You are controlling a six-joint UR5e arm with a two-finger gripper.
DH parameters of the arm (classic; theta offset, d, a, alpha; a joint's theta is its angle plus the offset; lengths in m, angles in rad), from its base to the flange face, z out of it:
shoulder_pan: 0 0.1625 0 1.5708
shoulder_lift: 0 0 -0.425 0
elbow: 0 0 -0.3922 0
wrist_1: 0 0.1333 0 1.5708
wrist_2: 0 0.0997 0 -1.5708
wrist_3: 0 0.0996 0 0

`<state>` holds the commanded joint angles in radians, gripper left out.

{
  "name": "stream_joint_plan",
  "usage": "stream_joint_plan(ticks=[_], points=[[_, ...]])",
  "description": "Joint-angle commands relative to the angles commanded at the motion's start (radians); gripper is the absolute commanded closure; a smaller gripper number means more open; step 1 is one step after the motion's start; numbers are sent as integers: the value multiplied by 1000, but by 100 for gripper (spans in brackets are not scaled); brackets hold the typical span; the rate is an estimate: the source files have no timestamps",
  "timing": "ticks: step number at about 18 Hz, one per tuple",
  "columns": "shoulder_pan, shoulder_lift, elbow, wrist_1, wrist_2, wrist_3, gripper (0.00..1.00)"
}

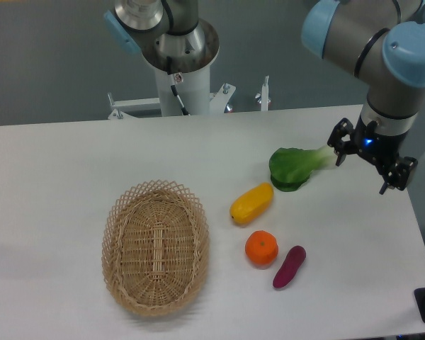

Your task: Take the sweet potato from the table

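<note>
The gripper (369,164) hangs above the right side of the table (57,163) with its two fingers spread apart and nothing between them, near the leafy green vegetable (292,168). The sweet potato (289,266) lies well apart from it, near the front edge, just beside the orange (261,248). A yellow fruit (252,202) and a wicker basket (155,246) lie further left

Oval wicker basket (156,246): lower left of centre, lying open-side up. Yellow oblong fruit (252,202): centre, tilted, right of the basket. Round orange (261,248): just below the yellow fruit, apart from it. Leafy green vegetable (295,168): right of centre, pale stalk pointing right.
</note>
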<state>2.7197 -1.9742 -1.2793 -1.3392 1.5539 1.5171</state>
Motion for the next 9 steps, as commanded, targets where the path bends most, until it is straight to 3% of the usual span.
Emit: stream_joint_plan(ticks=[9], points=[[0,2,-9,-2,-14,-2,0]])
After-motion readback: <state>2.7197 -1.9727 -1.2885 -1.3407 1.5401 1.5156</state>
